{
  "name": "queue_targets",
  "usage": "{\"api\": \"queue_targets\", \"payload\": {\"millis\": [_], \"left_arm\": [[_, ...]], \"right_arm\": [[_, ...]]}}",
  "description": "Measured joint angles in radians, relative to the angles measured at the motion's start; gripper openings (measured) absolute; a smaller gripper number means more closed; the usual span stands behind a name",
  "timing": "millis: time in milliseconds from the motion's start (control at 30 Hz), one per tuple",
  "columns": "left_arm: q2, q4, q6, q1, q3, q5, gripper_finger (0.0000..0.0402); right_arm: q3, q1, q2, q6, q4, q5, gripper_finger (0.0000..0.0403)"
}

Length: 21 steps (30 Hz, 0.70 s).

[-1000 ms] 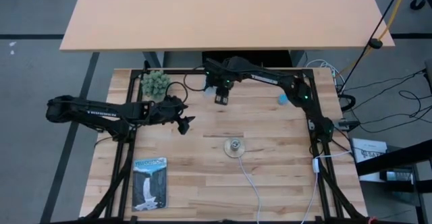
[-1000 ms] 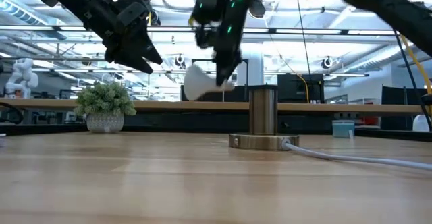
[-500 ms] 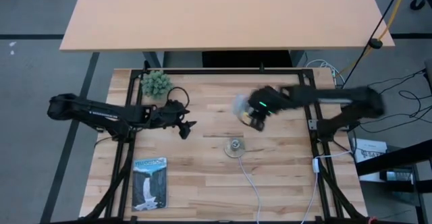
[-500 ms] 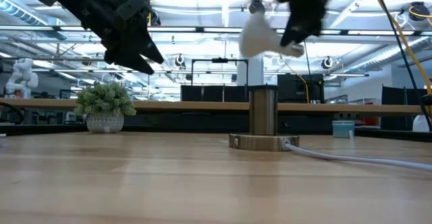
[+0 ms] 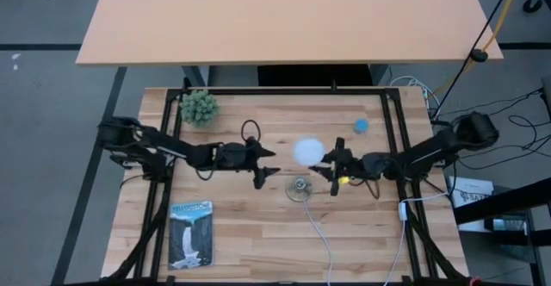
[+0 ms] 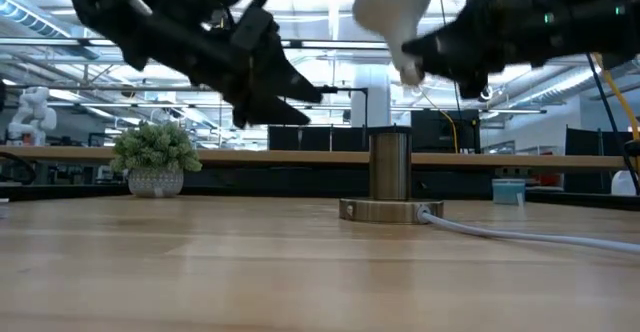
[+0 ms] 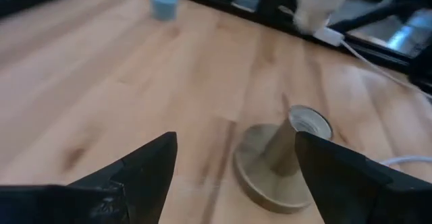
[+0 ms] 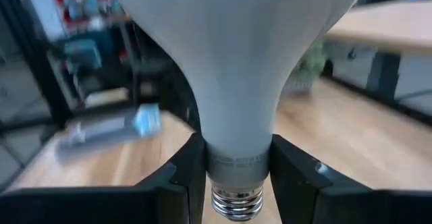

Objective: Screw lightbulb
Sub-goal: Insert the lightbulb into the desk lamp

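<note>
White lightbulb [image 8: 236,69] | right gripper [image 8: 233,177] pinches neck (wrist view only) | tilt unclear

The round silvery metal socket base [image 5: 299,188] with its white cord [image 5: 320,234] stands on the pale wooden desk [image 5: 258,234], near the desk's middle. The left tool [image 5: 265,174] hangs just left of the socket, jaws spread; the right tool [image 5: 331,167] hangs just right of it, clamped on the narrow neck of the white cone-shaped lightbulb [image 5: 308,151], which sits in the air above and slightly behind the socket. The small green potted plant [image 5: 199,107] stands at the far left corner, the small blue object [image 5: 361,125] far right, and the printed booklet [image 5: 190,233] near left.
</note>
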Motion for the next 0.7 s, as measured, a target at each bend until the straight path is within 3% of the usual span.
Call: {"api": "queue_targets", "payload": {"millis": [133, 267, 433, 567, 700], "left_arm": [[0.091, 0.052, -0.004, 0.01, 0.057, 0.072, 0.0307], [0.163, -0.002, 0.024, 0.01, 0.133, 0.132, 0.0307], [0.182, 0.004, 0.076, 0.005, 0.16, 0.223, 0.0301], [0.183, 0.018, 0.125, -0.008, 0.159, 0.244, 0.026], [0.183, 0.019, 0.136, -0.024, 0.159, 0.249, 0.02]], "right_arm": [[0.017, 0.029, 0.116, 0.032, 0.042, -0.034, 0.0117], [0.021, 0.053, 0.226, 0.015, 0.228, -0.025, 0.0117], [0.021, 0.089, 0.287, 0.057, 0.274, -0.024, 0.0117], [0.028, 0.119, 0.292, 0.084, 0.282, -0.013, 0.0117], [0.059, 0.143, 0.292, -0.002, 0.268, 0.022, 0.0117]]}}
